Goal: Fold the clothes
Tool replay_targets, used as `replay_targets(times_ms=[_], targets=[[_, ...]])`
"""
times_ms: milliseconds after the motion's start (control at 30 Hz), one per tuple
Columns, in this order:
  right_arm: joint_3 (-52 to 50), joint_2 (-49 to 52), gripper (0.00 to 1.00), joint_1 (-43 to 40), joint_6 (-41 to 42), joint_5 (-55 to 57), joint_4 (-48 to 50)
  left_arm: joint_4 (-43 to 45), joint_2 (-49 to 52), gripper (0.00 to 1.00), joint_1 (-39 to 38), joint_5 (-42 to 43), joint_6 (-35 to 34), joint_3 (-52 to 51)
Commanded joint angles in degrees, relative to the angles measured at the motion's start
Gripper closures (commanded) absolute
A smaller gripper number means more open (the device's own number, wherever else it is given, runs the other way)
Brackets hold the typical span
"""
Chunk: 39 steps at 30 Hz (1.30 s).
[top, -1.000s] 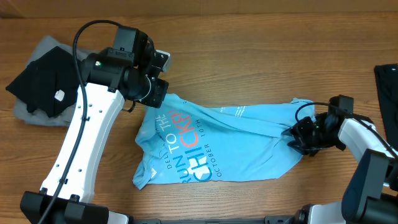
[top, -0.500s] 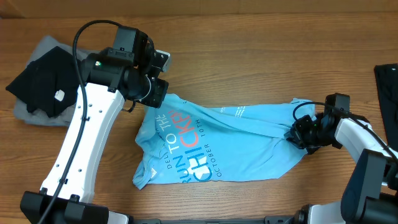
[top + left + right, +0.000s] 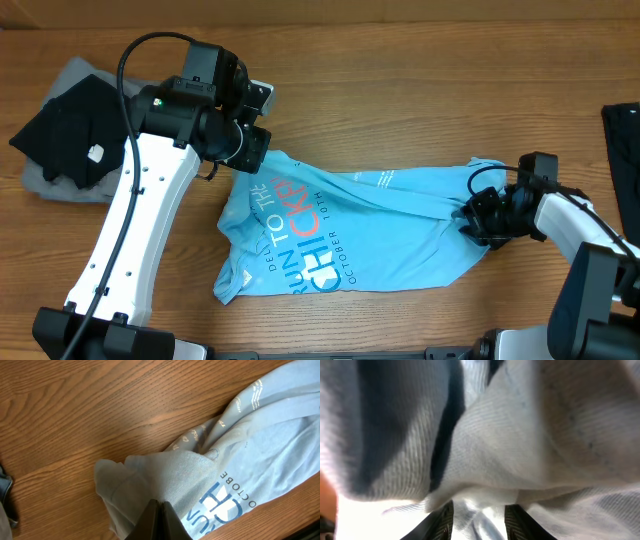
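Shirt lay crumpled mid-frame on the table, left pincer clamped on an edge and right pincer part open at another.

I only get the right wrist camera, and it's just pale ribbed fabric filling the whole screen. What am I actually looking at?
Observer: A light blue T-shirt with printed lettering, lying rumpled on a wooden table. The right gripper is part open at its right-hand edge.
Visitor: Is the other arm doing anything?
Observer: Yes, the left gripper is closed on a fold at the shirt's opposite end.
Visitor: Is that the only piece of clothing?
Observer: No. A black garment lies on a grey cloth at the table's far left.
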Motion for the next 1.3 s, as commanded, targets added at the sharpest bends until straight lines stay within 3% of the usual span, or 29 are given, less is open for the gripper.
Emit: replay_targets(times_ms=[0,167,367,533,900,1267], targets=[[-2.9,-0.3,0.64,0.3,3.4,1.1,2.4,0.2,-1.5,0.96,-0.1,0.5,-0.2,0.8],[-3.0,-0.3,0.84,0.0,2.2,1.1,3.5,0.2,-1.5,0.96,-0.1,0.5,-0.2,0.8],[-0.9,-0.6,0.89,-1.5,-3.0,1.1,1.1,0.1,-1.5,0.96,-0.1,0.5,-0.2,0.8],[1.5,-0.7,0.73,-2.1,-5.8,-0.1,-2.0,0.2,-1.5,0.96,-0.1,0.5,-0.2,0.8],[1.5,-0.7,0.68,1.1,-11.5,-17.6,0.3,0.2,-1.5,0.96,-0.1,0.5,-0.2,0.8],[0.6,0.0,0.57,8.1,-5.2,-3.0,1.5,0.1,-1.5,0.96,-0.1,0.5,-0.2,0.8]])
